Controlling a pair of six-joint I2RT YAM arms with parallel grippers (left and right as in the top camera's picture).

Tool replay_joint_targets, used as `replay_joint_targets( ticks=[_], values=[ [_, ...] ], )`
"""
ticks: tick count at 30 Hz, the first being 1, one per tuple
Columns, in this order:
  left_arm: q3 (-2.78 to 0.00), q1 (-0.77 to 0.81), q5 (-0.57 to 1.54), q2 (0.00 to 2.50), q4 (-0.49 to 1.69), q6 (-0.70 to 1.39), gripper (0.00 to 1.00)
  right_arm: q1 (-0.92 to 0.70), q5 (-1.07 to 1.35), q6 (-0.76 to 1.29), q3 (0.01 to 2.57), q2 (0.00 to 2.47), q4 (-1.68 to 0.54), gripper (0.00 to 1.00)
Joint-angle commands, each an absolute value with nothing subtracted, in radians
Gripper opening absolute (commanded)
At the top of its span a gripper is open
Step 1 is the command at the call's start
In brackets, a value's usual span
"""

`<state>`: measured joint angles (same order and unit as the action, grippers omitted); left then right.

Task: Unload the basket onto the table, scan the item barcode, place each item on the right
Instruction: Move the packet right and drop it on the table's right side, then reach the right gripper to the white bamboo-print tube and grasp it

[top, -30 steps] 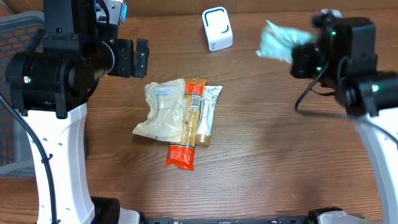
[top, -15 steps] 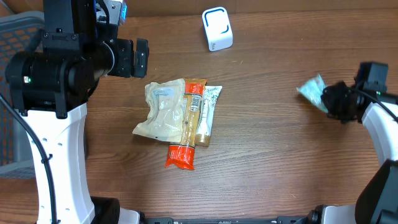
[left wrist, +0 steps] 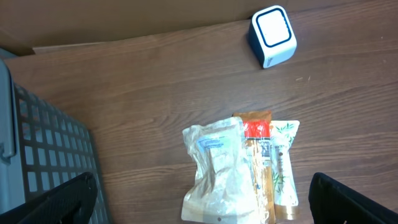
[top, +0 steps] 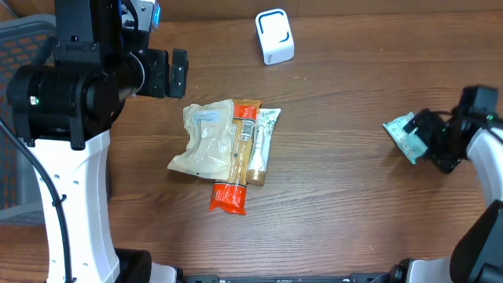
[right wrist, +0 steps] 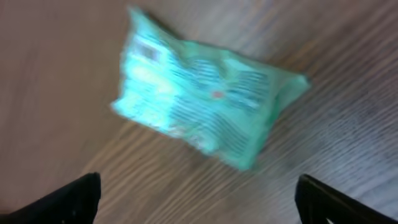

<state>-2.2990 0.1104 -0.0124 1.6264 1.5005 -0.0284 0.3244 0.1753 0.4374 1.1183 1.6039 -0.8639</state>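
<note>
Jaws of the right gripper (right wrist: pixel 198 198) stand wide apart and hold nothing; the two dark fingertips sit at the lower corners of the wrist view with only bare wood between them. Just beyond them lies the small teal plastic-film packet (right wrist: pixel 205 102), resting on the brown wooden table (top: pixel 354 212) at its right side, close beside the gripper but not between its fingers. The packet looks light, soft and slightly puffed, and its glossy film is likely slippery and easy to crumple. A dark striped patch near one corner may be the barcode, but the blur prevents confirmation. In my judgement the hold should be a gentle pinch across the narrow width at the sealed end away from that patch, leaving the printed face open to view. The white rounded box with a blue outline (top: pixel 274 36), presumably the scanner, stands well apart at the far edge. A cream pouch (top: pixel 203 140), an orange-red sachet (top: pixel 238 161) and a white sachet with green print (top: pixel 267 137) lie bunched together mid-table. The left gripper (left wrist: pixel 205 196) is likewise open and empty, hanging above that pile beside a grey mesh basket (left wrist: pixel 43 155).
</note>
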Motion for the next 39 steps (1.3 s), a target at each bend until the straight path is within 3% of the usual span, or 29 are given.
replay_joint_targets(
  ticks=[1, 9, 22, 35, 39],
  values=[
    [-2.303, 0.112, -0.014, 1.632, 1.499, -0.022, 0.99, 0.297, 0.284, 0.306, 1.286, 1.597, -0.925, 1.0],
    [-2.303, 0.112, -0.014, 1.632, 1.499, -0.022, 1.0, 0.059, 0.523, 0.235, 1.341, 1.628, -0.867, 1.0],
    [-2.303, 0.112, -0.014, 1.632, 1.499, -0.022, 1.0, -0.357, 0.551, 0.314, 1.341, 1.932, -0.645, 1.0],
    [-2.303, 0.112, -0.014, 1.632, 1.499, -0.022, 0.99, -0.41, 0.593, 0.361, 1.341, 2.156, -0.414, 0.99],
    [-2.303, 0.112, -0.014, 1.632, 1.499, -0.022, 1.0, -0.411, 0.609, 0.374, 1.341, 2.175, -0.372, 0.87]
  ],
)
